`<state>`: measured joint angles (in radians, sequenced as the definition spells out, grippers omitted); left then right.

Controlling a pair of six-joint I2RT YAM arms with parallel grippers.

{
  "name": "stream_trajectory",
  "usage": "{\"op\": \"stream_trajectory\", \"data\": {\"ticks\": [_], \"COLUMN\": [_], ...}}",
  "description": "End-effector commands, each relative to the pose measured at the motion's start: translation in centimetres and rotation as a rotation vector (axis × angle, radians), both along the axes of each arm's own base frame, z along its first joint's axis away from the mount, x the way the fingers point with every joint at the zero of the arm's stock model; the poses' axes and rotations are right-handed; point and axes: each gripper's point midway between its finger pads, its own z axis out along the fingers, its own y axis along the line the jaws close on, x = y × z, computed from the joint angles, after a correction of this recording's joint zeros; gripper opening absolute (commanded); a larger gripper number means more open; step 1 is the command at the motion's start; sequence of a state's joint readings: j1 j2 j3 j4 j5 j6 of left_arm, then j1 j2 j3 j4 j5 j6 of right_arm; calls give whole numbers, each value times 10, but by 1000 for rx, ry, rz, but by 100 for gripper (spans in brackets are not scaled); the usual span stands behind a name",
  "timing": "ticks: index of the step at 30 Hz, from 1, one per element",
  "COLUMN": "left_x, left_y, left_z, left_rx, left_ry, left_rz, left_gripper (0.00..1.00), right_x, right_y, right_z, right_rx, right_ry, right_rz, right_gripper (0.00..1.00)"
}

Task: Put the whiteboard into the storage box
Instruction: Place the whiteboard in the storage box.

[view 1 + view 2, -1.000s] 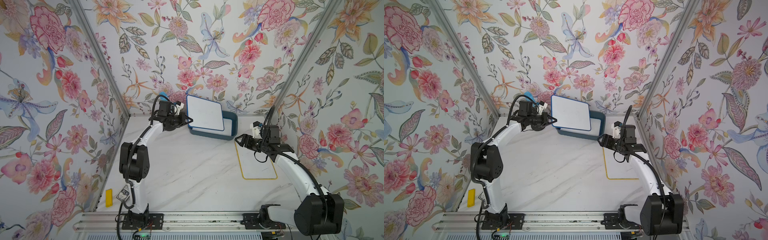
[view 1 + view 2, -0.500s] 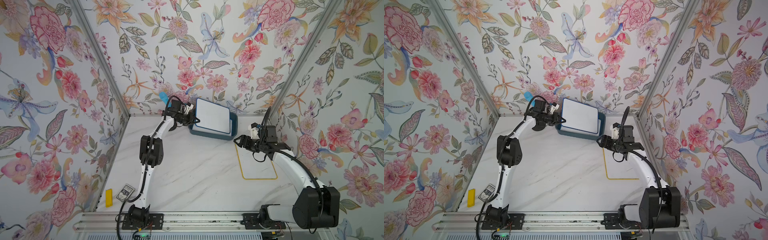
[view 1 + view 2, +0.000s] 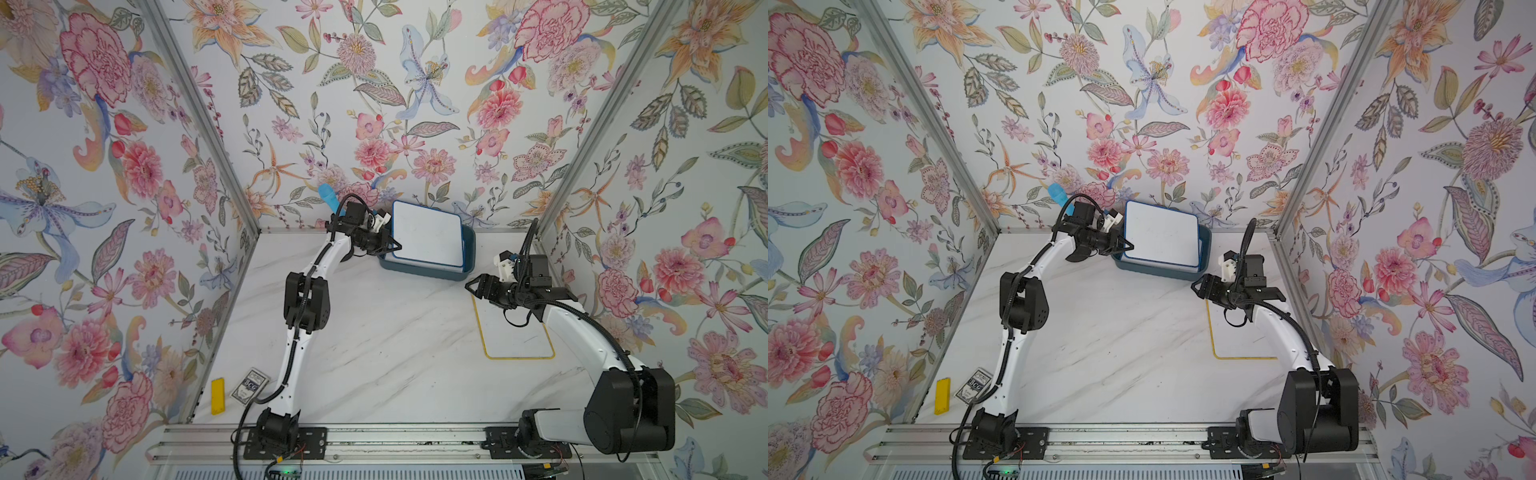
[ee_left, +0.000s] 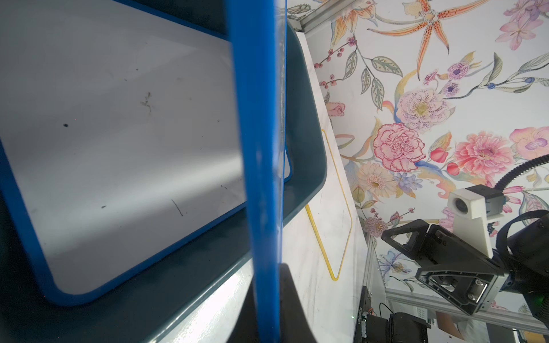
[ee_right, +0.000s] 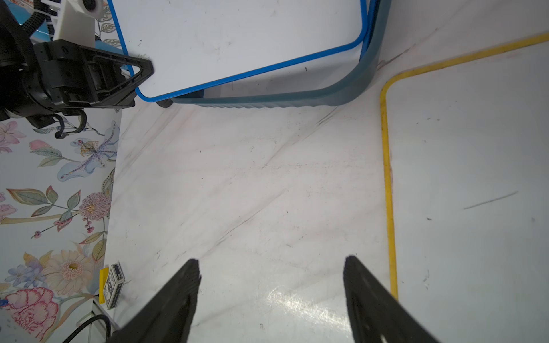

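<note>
Holding a blue-framed whiteboard by one edge in the clamped left gripper, tilted over the storage box at the far edge of the bench. Lowering the gripped end, dipping the opposite end toward the box's right wall, probably to slide it in on top of another blue-framed whiteboard lying inside. Hovering the right gripper spread and empty just beside a yellow-framed whiteboard lying flat near the right edge, likely clear of the drop.

The left claw pinches a blue-rimmed whiteboard, seen edge-on across the storage box. A second whiteboard lies flat inside it. A yellow-rimmed board lies on the counter beside the box.
</note>
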<state>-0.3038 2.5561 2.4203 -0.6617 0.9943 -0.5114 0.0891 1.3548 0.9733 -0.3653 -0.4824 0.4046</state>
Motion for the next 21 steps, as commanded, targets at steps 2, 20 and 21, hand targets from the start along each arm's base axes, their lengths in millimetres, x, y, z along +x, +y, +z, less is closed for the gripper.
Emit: {"op": "stream_trajectory", "data": {"ticks": [2,20,21], "left_x": [-3,-2,-6], "left_y": [1,-19,-17], "left_z": [-49,-73,-79], "left_rx": [276,370,387], "left_ry": [6,27,43], "left_rz": [87,185,177], "left_gripper": [4,18,16], "right_x": [-2,-12,-11], "right_y": [5,2,1], "right_z": [-5,0,0], "right_rx": [23,29,27], "right_ry": [7,-33,-33], "right_rz": [5,-7,-12], "right_gripper": [76,77,77]}}
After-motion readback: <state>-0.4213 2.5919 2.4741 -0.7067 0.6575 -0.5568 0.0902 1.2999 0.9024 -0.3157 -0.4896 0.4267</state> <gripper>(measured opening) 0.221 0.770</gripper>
